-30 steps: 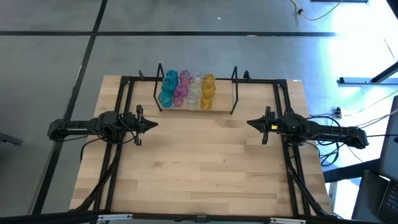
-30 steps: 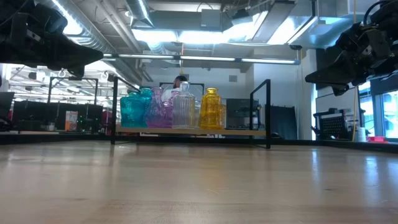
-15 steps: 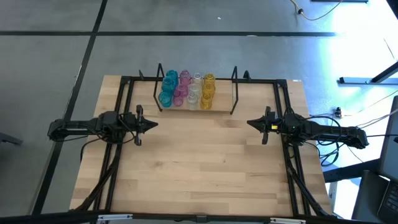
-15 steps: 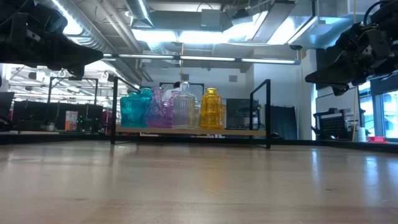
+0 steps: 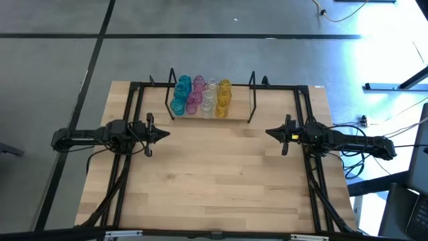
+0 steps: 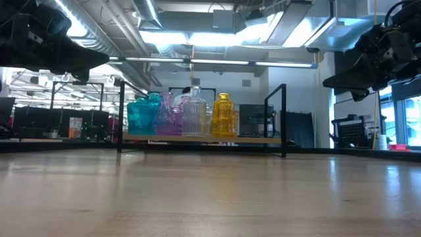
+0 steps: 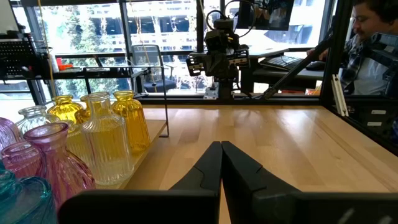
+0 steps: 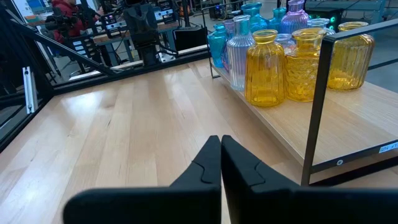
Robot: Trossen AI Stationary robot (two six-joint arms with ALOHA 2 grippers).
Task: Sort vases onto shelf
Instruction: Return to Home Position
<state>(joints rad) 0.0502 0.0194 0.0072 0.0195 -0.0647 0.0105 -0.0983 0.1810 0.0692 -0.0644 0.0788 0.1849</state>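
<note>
Several small glass vases (image 5: 200, 97) in teal, pink, clear and yellow stand grouped by colour on the left part of the light-wood shelf (image 5: 237, 110), at the table's far side; they also show in the low view (image 6: 181, 115). My left gripper (image 5: 167, 133) hovers shut above the table's left side, pointing right, clear of the shelf. My right gripper (image 5: 267, 132) hovers shut above the right side, pointing left. Each wrist view shows its own shut fingers (image 7: 221, 155) (image 8: 221, 149) above bare wood, with the vases (image 7: 99, 137) (image 8: 273, 56) off to one side.
The shelf's black wire end frames (image 5: 252, 97) stand at both ends, and its right quarter is bare plank. Black frame rails (image 5: 137, 107) run along the table's sides. Open tabletop (image 5: 214, 174) lies between and in front of the arms. A person (image 7: 373, 31) sits beyond the table.
</note>
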